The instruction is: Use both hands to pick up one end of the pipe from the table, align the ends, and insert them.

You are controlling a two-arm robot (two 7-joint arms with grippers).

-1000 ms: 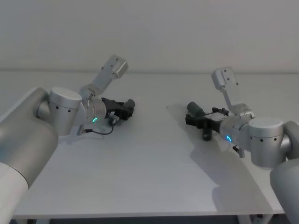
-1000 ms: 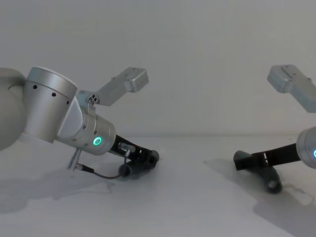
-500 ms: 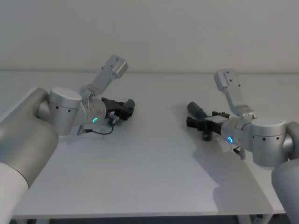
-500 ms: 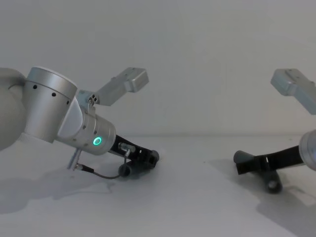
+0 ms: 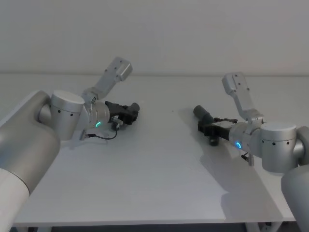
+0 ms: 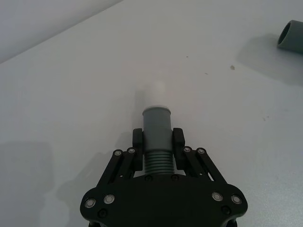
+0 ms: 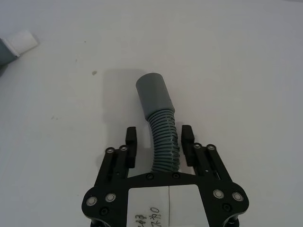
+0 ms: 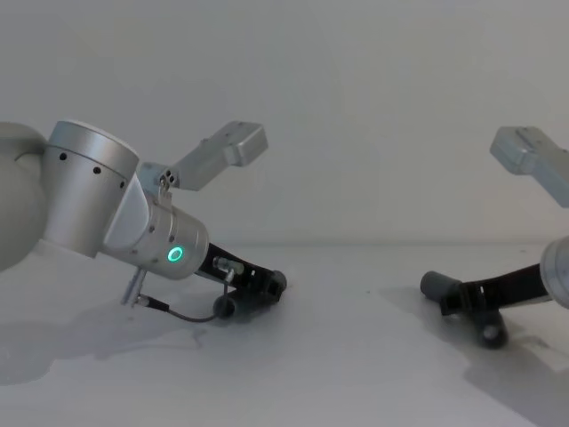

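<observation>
Left gripper (image 5: 128, 112) sits low at left-centre of my head view, jaws pinching the left pipe piece (image 6: 156, 130) on its ribbed part. The smooth collar and white tip (image 6: 155, 91) stick out past the fingers, close over the table (image 5: 154, 169); can't tell if it's lifted. Right gripper (image 5: 207, 126) is at right-centre, jaws spread either side of the right pipe piece (image 7: 162, 132), ribbed section between the fingers, not clamped. Its collar (image 7: 152, 92) lies on the table. The two pieces are well apart.
</observation>
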